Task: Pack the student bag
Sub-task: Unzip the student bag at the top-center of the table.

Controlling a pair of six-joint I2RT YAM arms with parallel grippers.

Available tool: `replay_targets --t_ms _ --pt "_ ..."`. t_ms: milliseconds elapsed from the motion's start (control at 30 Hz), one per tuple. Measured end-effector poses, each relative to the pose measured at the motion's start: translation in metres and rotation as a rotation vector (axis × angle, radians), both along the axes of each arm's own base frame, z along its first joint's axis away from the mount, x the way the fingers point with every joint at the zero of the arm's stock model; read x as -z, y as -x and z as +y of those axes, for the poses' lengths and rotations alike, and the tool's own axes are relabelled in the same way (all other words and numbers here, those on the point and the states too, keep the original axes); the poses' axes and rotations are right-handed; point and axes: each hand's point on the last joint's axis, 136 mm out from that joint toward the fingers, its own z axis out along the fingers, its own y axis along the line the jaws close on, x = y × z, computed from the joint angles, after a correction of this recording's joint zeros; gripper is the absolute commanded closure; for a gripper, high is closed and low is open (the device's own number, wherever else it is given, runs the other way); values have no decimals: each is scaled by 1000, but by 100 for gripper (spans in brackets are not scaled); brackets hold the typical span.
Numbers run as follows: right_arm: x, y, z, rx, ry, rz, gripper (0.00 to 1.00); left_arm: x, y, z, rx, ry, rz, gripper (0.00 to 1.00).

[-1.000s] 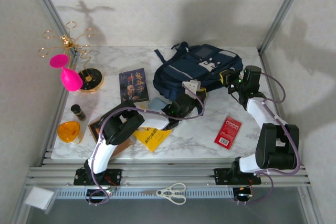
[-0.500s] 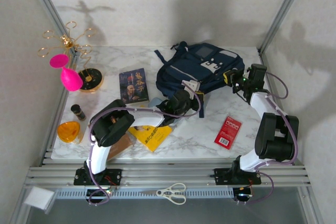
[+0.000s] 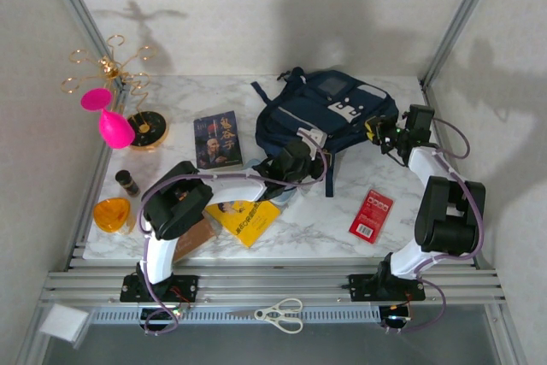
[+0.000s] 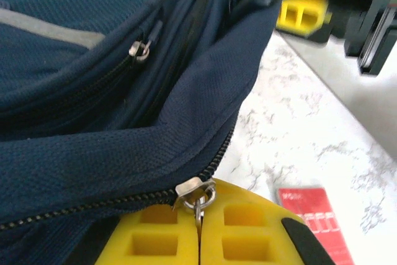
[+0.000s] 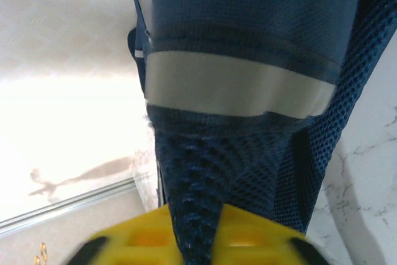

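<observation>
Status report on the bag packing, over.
Copy: left gripper shut on zipper pull of student bag; right gripper at its side mesh, grip unclear; yellow book lies beside left arm.

The white marble counter [image 3: 338,207] carries the student bag [image 3: 329,113] at 1 o'clock, a book [image 3: 218,139] (face up) at 11, a red packet [image 3: 371,214] at 4 and a yellow booklet [image 3: 248,221] at 6.

student bag [image 3: 329,113] blocks back centre of tabletop [image 3: 316,221]. Bare marble open in front, between yellow booklet [image 3: 248,221] and red pack [image 3: 371,214]. Left edge crowded: gold stand [image 3: 147,130], pink glass [image 3: 113,126], small bottle [image 3: 127,182], orange bowl [image 3: 112,214]. Book [image 3: 218,138] lies just beside bag's left.
</observation>
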Motion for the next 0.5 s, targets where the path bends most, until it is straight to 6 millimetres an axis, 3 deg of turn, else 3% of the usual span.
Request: replay_targets --t_ms 167,267,367,500 --pt "-22 13 -6 16 75 -70 21 -9 -9 -11 -16 48 14 100" --pt "-36 31 -3 8 101 -114 12 -3 -12 -15 -22 55 33 100" --pt "-33 50 10 -13 100 -103 4 4 -12 -15 -30 55 58 100" --pt "-13 77 48 -85 39 -56 10 5 -12 -15 -38 66 73 100"
